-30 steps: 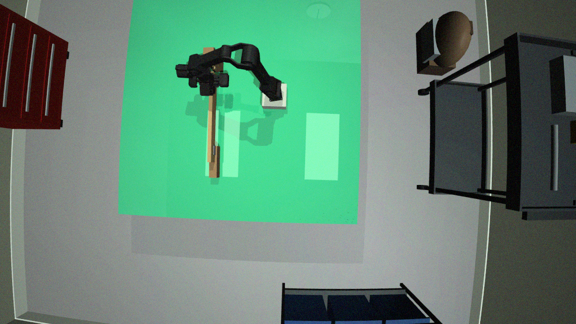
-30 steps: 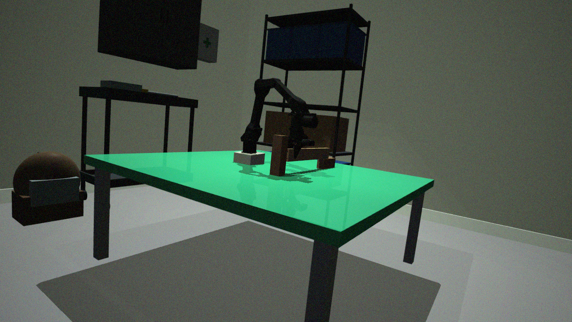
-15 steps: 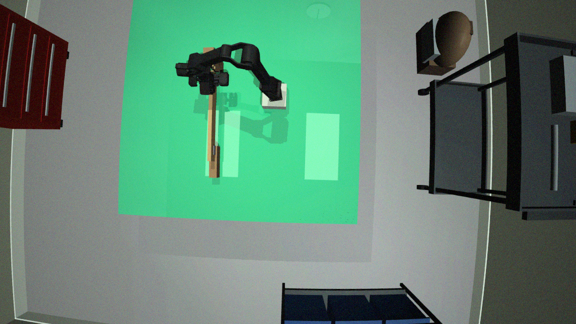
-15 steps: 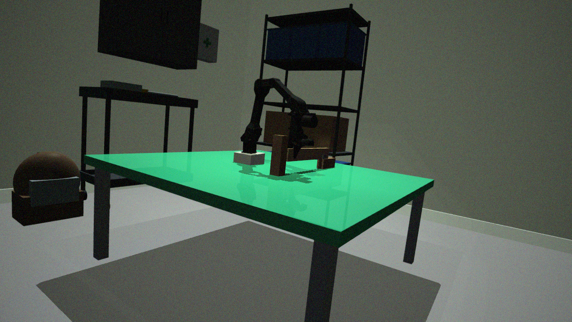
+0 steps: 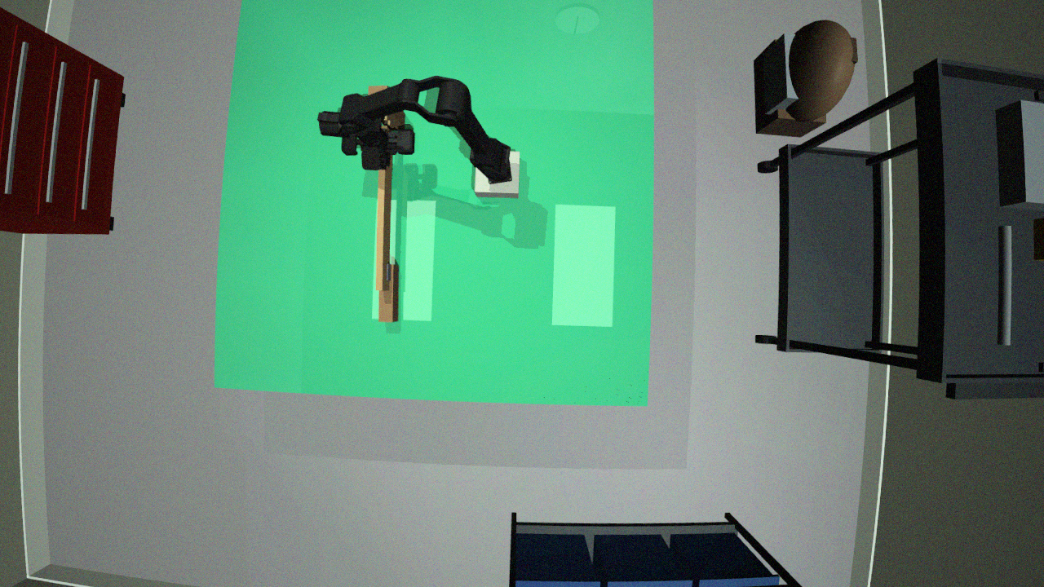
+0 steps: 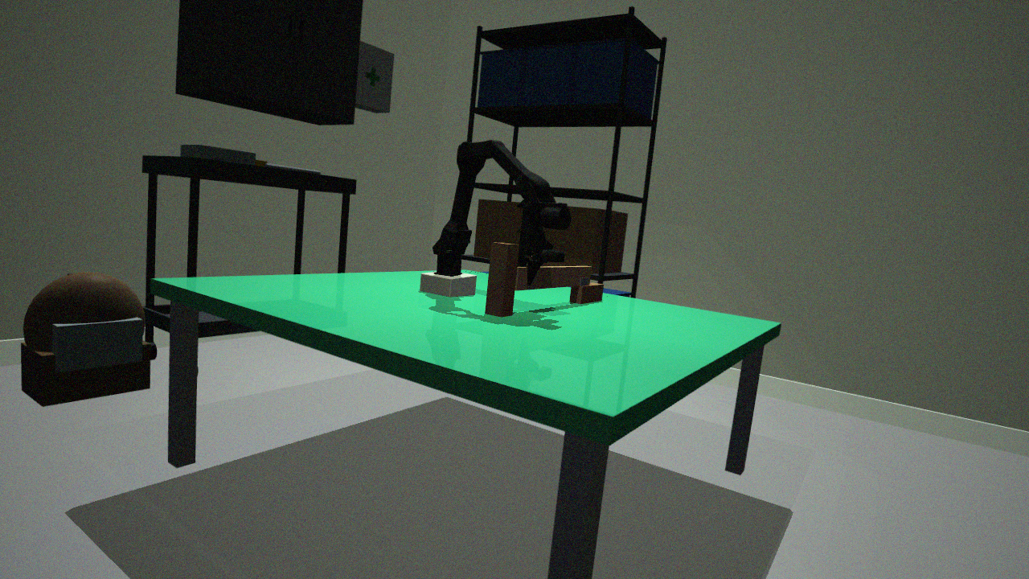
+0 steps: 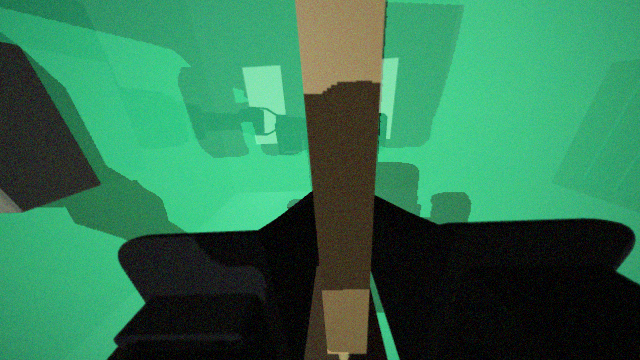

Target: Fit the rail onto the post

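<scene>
The rail (image 5: 382,218) runs across the green table (image 5: 292,328), its far end on the footboard block (image 5: 389,299), its near end clamped in the gripper (image 5: 379,139) beside the post (image 6: 501,279).

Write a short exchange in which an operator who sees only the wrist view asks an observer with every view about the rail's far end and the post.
Operator: My view cuts the rail off. Does its far end reach the footboard block?
Observer: Yes. From the top, the rail runs straight to the footboard block, ending at its dark bracket.
Operator: Where is the post?
Observer: In the exterior view, the post stands upright, in front of the gripper that clamps the rail.
</scene>
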`<state>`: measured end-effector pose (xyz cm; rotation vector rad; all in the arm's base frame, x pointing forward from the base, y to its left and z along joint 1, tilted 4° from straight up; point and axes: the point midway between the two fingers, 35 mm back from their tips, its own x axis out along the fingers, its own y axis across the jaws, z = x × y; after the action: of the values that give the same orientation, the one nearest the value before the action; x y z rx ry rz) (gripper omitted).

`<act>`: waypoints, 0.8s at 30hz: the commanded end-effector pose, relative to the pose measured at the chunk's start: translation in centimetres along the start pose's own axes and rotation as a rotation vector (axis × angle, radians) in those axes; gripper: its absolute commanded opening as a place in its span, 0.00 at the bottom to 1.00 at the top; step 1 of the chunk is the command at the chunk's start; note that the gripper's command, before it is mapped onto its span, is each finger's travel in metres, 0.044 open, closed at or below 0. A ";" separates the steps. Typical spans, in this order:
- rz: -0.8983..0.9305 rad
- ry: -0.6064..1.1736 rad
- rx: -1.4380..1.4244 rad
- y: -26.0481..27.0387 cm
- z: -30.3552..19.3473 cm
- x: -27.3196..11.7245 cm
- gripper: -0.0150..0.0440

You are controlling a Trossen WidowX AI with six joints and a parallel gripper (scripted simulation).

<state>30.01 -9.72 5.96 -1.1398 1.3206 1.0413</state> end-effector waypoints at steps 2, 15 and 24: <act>-0.005 0.002 -0.001 -0.2 -0.3 -0.1 0.25; -0.005 0.002 -0.001 -0.2 -0.7 -0.1 0.25; -0.005 0.002 -0.001 -0.2 -1.0 -0.1 0.25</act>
<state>29.90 -10.44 5.95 -1.1387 1.3201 1.0424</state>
